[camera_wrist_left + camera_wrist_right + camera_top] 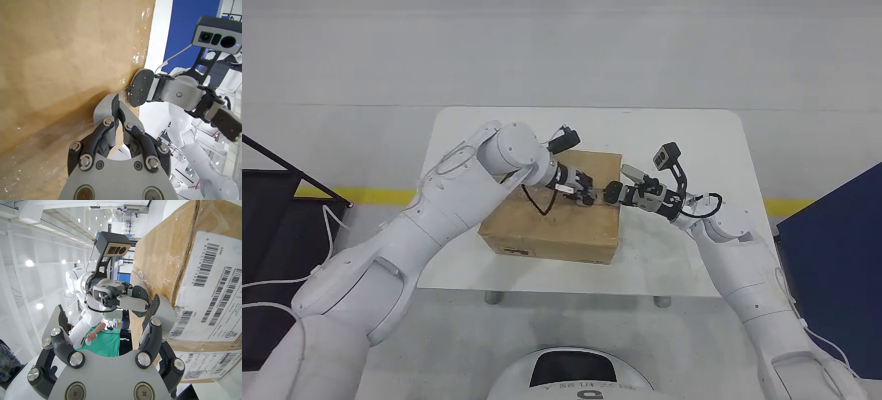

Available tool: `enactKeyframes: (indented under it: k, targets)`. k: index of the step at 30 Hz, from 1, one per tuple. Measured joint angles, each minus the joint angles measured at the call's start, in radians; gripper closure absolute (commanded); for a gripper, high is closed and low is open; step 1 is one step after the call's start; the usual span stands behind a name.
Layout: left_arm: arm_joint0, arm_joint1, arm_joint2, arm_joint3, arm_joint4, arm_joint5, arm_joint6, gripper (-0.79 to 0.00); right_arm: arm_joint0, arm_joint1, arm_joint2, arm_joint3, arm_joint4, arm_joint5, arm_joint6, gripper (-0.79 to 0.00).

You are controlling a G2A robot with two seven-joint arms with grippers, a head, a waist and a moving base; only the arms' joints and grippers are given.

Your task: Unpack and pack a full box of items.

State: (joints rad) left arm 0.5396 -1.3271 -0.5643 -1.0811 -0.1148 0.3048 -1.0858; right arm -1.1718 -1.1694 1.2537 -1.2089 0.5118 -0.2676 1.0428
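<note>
Left gripper (116,100): fingers pressed together, tips against the box's top edge. I cannot tell whether anything thin is caught between them.
Right gripper (108,304): spread wide. One pad (140,87) touches the same edge just beside the left gripper's tips, and the other finger is clear of the box.
Meeting spot: in the top view, just right of frame centre, the left gripper (585,190) and right gripper (617,192) are tip to tip.
Tape (140,53): glossy and clear, along that edge.
Box (562,215): brown cardboard, flaps down, at frame centre in the top view.
Stickers (213,275): white barcode labels on the box's side.
Table (692,140): white, under the box.
</note>
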Motion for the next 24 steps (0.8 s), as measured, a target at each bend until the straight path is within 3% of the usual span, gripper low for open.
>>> enactKeyframes:
  k: [10,24]
  targets:
    - [0.040,0.028,-0.070,0.003,-0.007,-0.004,-0.025,0.000,0.000,0.000,0.000,0.000,0.000,0.000,0.000,-0.785]
    - [0.166,0.124,-0.251,-0.096,0.072,0.064,-0.038,0.000,0.000,0.000,0.000,0.000,0.000,0.000,0.000,-0.785]
